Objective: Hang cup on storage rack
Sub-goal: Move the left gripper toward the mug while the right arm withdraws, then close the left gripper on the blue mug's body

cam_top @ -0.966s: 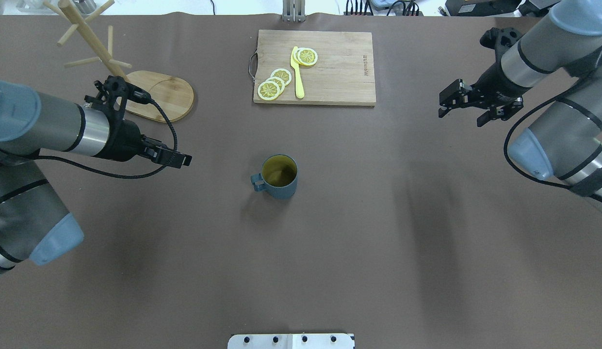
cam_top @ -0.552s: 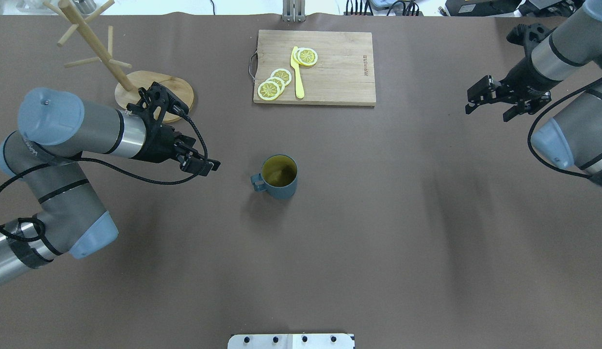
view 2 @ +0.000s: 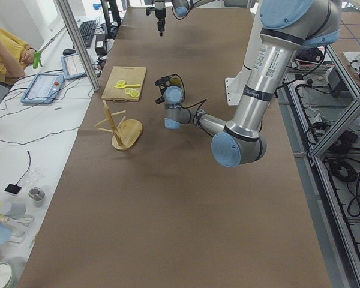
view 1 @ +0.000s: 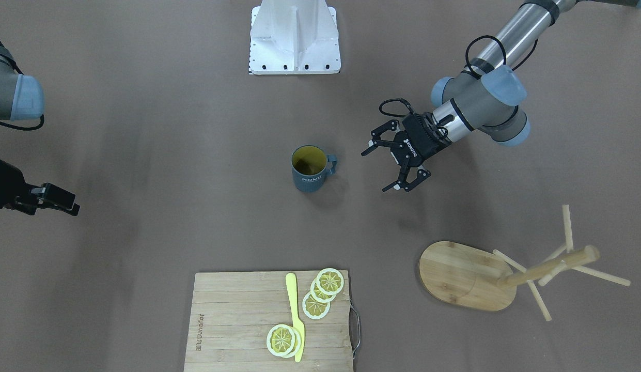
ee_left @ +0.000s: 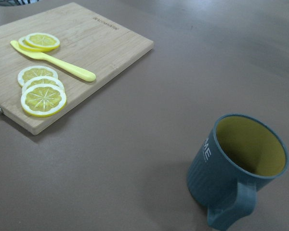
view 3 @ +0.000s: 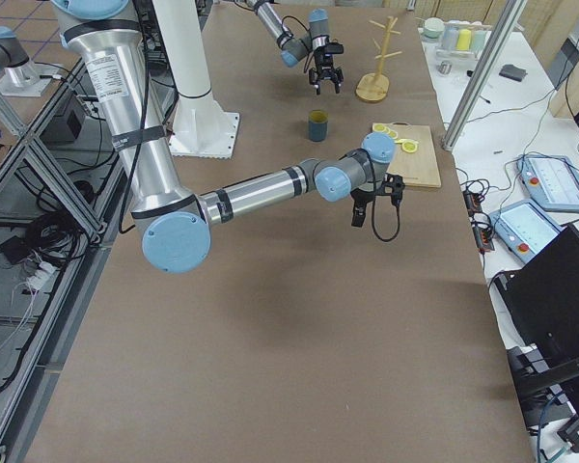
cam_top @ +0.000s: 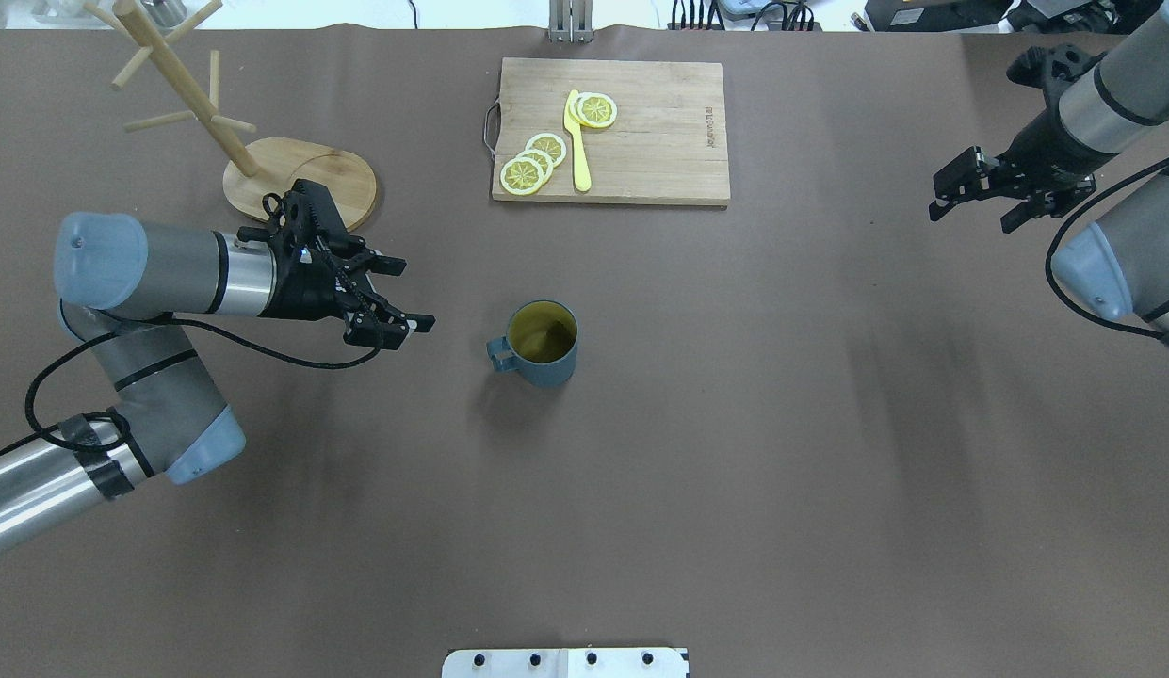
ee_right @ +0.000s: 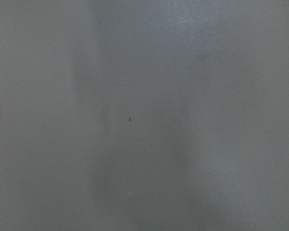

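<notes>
- A dark blue cup point(cam_top: 543, 344) with a yellow-green inside stands upright near the middle of the brown table point(cam_top: 735, 452). Nothing touches it.
- Its loop handle points toward the robot's left side. From the front-facing camera the white lettering on its wall reads "HOME". From the left wrist camera only "ME" shows, as the rest curves out of sight.
- The left gripper point(cam_top: 413, 297) is near the cup on the handle side but clearly apart from it. Its two fingers are spread wide with nothing between them.
- The left wrist camera shows none of that gripper's own fingers. It shows the cup at lower right, with the cup's foot inside the frame.
- The storage rack point(cam_top: 313, 179), a wooden mug tree on an oval base, stands at the far left of the table, beyond the left gripper. From overhead the left wrist covers the near edge of the base.
- The right gripper point(cam_top: 970, 215) is by the table's right edge, well apart from the cup. Its fingers are parted and it holds nothing. The front-facing view cuts it off at the frame edge.
- The right wrist camera gives only a flat grey blur, and nothing can be made out in it.
- A cutting board point(cam_top: 659, 141) at the far side holds lemon slices point(cam_top: 532, 160) and a yellow knife point(cam_top: 576, 141). The front-facing view clips one edge of the board.
</notes>
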